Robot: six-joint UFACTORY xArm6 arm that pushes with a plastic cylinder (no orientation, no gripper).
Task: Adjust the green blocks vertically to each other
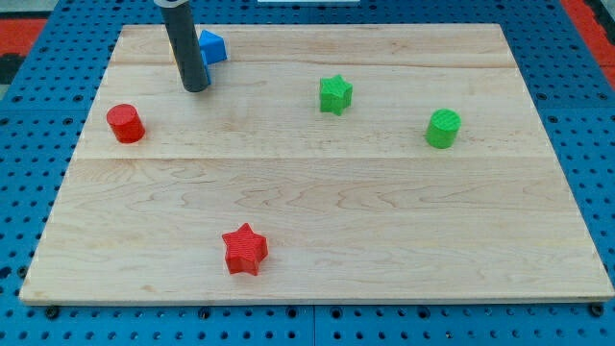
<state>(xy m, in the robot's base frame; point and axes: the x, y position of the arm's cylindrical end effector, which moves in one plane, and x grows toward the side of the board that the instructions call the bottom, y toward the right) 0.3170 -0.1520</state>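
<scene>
A green star block lies on the wooden board above the centre. A green cylinder block stands to its right and a little lower. My tip rests on the board at the upper left, far to the left of both green blocks. It sits just below and left of a blue block, which the rod partly hides.
A red cylinder block stands at the left, below and left of my tip. A red star block lies near the board's bottom edge, left of centre. A sliver of orange shows behind the rod. Blue pegboard surrounds the board.
</scene>
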